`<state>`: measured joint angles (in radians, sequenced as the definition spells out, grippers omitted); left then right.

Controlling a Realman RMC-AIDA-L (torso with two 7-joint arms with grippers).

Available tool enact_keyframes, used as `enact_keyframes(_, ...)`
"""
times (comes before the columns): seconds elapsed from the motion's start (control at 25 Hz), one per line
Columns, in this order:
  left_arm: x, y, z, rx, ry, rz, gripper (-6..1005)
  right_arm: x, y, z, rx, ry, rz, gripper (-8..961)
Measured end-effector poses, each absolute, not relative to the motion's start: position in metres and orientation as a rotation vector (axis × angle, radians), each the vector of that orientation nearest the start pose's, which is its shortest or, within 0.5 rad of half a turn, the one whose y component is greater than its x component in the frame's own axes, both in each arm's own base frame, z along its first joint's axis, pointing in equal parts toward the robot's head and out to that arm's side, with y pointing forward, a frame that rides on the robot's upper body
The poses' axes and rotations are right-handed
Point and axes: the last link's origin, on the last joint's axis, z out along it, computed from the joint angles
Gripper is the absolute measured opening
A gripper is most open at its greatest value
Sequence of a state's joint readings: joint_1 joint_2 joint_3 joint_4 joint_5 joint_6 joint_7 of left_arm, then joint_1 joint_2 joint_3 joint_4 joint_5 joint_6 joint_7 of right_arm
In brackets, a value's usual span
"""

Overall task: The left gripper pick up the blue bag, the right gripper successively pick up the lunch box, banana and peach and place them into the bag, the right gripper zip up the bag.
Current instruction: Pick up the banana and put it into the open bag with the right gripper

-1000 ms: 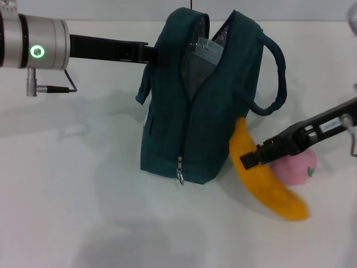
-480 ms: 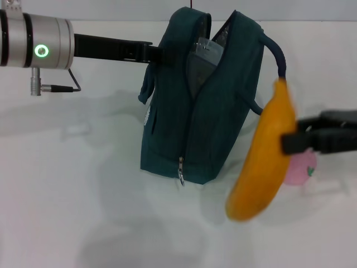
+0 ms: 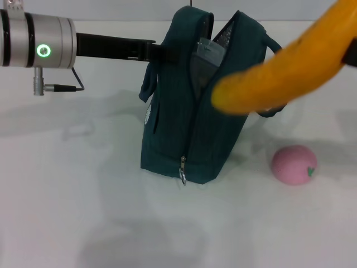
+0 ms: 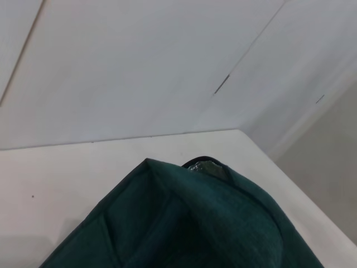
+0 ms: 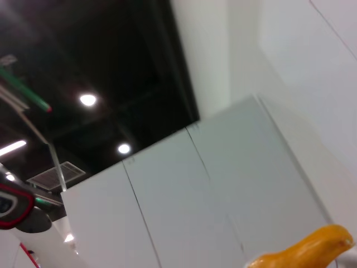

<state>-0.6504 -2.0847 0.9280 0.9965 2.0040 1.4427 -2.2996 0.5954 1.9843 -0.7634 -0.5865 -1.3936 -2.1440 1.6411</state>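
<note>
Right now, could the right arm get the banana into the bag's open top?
Probably yes. The banana is held up near the top of the bag, whose zip gapes open with the lunch box inside. The left pincer grips the bag's left side, clear of the opening.

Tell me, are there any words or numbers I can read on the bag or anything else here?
None can be read.
The blue bag has a small pale patch on its side, too blurred to read.
The banana and the peach carry no words.
The left arm's green ring light is no letter.

Unzipped blue bag (image 3: pixel 195 111) upright, banana (image 3: pixel 279 72) aloft, peach (image 3: pixel 294 164) beside.
</note>
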Motion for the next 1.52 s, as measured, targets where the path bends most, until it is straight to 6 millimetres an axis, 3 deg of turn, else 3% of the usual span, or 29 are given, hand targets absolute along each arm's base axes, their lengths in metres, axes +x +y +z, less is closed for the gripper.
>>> enact_keyframes(0.2, -0.17, 0.387, 0.022, -2.61, -1.245, -0.63, 69, 0.173, 0.307, 0.074, -2.73, 0.258, 1.747, 443)
enact_keyframes(0.64, -0.169, 0.387, 0.022, -2.618, -1.24, -0.63, 69, 0.177, 0.335, 0.038, -2.719, 0.393, 1.459, 439)
enact_keyframes(0.92, -0.166, 0.385, 0.022, -2.631, -1.243, -0.656, 69, 0.182, 0.347, 0.011, -2.684, 0.658, 1.439, 437)
enact_keyframes(1.32, -0.167, 0.384, 0.022, -2.642, -1.235, -0.657, 69, 0.199, 0.348, -0.017, -2.695, 0.954, 1.252, 434)
enact_keyframes(1.52, -0.167, 0.383, 0.022, -2.642, -1.236, -0.657, 69, 0.201, 0.35, -0.032, -2.782, 1.055, 1.054, 433)
